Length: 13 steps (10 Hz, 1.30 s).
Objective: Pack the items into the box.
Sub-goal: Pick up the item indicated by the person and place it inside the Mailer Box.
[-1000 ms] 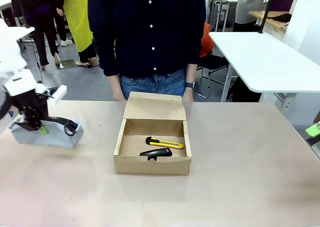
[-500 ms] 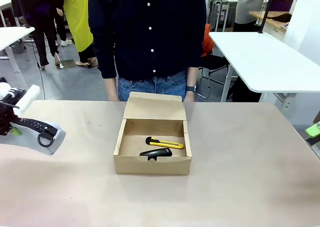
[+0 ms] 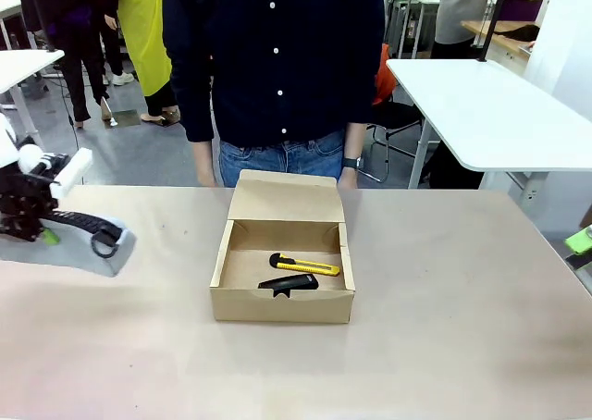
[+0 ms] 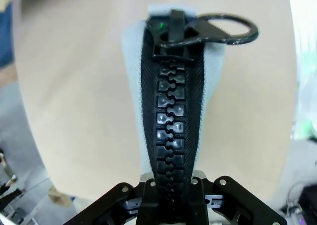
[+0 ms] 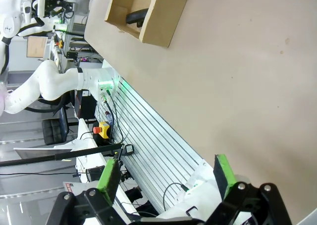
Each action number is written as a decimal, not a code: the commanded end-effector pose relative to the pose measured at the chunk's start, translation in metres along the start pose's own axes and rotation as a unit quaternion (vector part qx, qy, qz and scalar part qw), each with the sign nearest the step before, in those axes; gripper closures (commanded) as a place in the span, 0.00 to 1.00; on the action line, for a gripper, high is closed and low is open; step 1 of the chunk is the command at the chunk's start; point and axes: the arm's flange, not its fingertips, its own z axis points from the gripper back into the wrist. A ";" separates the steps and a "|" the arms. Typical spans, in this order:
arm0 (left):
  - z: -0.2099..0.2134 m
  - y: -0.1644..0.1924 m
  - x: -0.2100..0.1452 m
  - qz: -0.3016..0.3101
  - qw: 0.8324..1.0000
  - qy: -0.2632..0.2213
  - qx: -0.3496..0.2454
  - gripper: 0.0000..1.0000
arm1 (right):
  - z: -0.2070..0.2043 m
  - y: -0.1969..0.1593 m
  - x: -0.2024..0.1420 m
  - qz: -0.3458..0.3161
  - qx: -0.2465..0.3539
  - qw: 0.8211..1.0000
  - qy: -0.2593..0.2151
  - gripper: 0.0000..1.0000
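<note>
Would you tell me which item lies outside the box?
The grey-blue pouch, gripped at its zipper by the left tool; the yellow knife and black stapler lie inside the box.

No lettering, label, brand, number or sign can be read anywhere. The box [image 3: 282,304] shows plain brown cardboard, and the pouch [image 4: 132,86] plain grey-blue fabric.

Beige table [image 3: 444,327] — open cardboard box [image 3: 282,306] on it.
</note>
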 end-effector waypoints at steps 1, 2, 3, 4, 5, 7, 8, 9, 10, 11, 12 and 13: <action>0.026 -0.005 0.083 0.099 0.989 -0.098 0.050 0.93 | 0.003 -0.001 -0.002 0.008 -0.001 1.000 0.006 0.00; 0.039 0.001 0.135 0.097 0.987 -0.116 0.059 0.93 | 0.003 -0.001 -0.002 0.008 -0.001 1.000 0.006 0.00; 0.039 0.007 0.187 0.078 0.991 -0.099 0.044 0.93 | 0.003 -0.001 -0.002 0.008 -0.001 1.000 0.006 0.00; 0.026 0.019 0.240 0.072 0.995 -0.062 0.041 0.93 | 0.003 -0.001 -0.002 0.008 -0.001 1.000 0.006 0.00; 0.012 0.032 0.278 0.076 0.995 -0.046 0.038 0.93 | 0.003 -0.001 -0.002 0.008 -0.001 1.000 0.006 0.00; -0.005 0.063 0.326 0.119 0.992 -0.040 0.026 0.93 | 0.003 -0.001 -0.002 0.008 -0.001 1.000 0.006 0.00; 0.008 0.002 0.305 0.061 0.994 -0.081 0.035 0.93 | 0.003 -0.001 -0.002 0.008 -0.001 1.000 0.006 0.00; 0.008 0.002 0.305 0.061 0.994 -0.081 0.035 0.93 | 0.003 -0.001 -0.002 0.008 -0.001 1.000 0.006 0.00; 0.008 0.002 0.305 0.061 0.994 -0.081 0.035 0.93 | 0.003 -0.001 -0.002 0.008 -0.001 1.000 0.006 0.00; -0.013 0.032 0.327 0.075 0.995 -0.065 0.027 0.93 | 0.003 -0.001 -0.002 0.008 -0.001 1.000 0.006 0.00; -0.015 0.034 0.333 0.049 0.998 -0.006 0.025 0.93 | 0.003 -0.001 -0.002 0.008 -0.001 1.000 0.006 0.00; -0.020 0.043 0.338 0.039 0.999 0.012 0.014 0.93 | 0.003 -0.001 -0.002 0.008 -0.001 1.000 0.006 0.00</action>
